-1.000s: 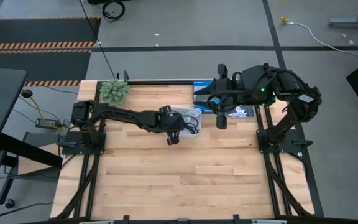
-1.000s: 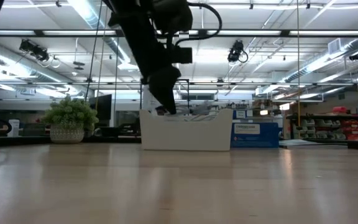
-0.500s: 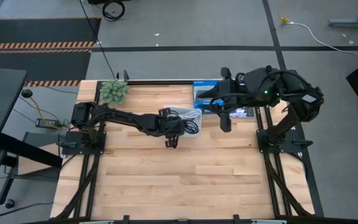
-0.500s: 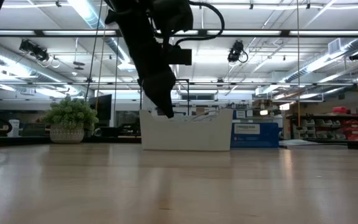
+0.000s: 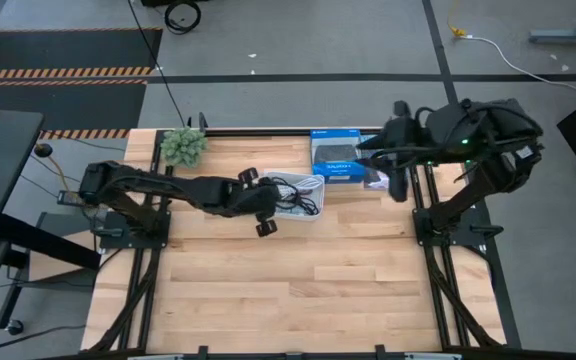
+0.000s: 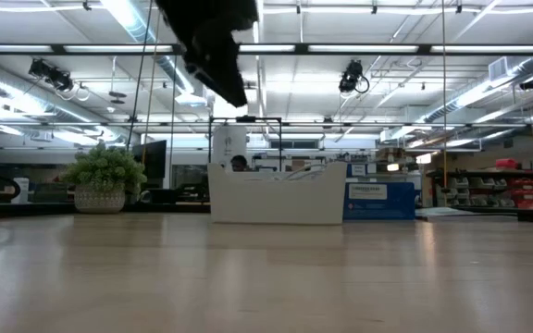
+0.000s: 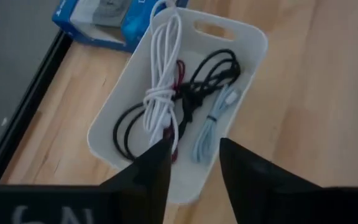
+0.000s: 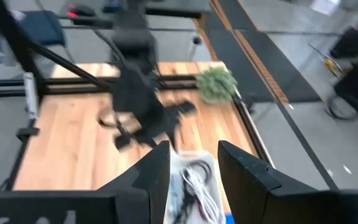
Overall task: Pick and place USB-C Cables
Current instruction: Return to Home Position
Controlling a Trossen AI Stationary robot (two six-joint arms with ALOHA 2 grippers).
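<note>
The USB-C Cables lie coiled in a white tray (image 7: 241, 81): a white one (image 7: 163, 93), a dark red one (image 7: 179, 71), a black one (image 7: 213, 68) and a pale grey-blue one (image 7: 205, 134). The tray (image 5: 300, 196) rests on the wooden table at the far middle. My left gripper (image 7: 194, 168) hangs open and empty above the tray's left end (image 5: 266, 204), high over the tray (image 6: 278, 194) in the low view. My right gripper (image 8: 194, 168) is open and empty, held high by the table's far right edge (image 5: 388, 155).
A blue box (image 5: 336, 158) lies just right of the tray at the far edge. A small potted plant (image 5: 183, 146) stands at the far left corner. The near half of the wooden table (image 5: 298, 290) is bare wood.
My left gripper has risen from the tray's rim to well above it and drawn back a little toward the table's left edge. My right gripper has pulled away from beside the tray toward the table's right edge. The cables stay in the tray.
</note>
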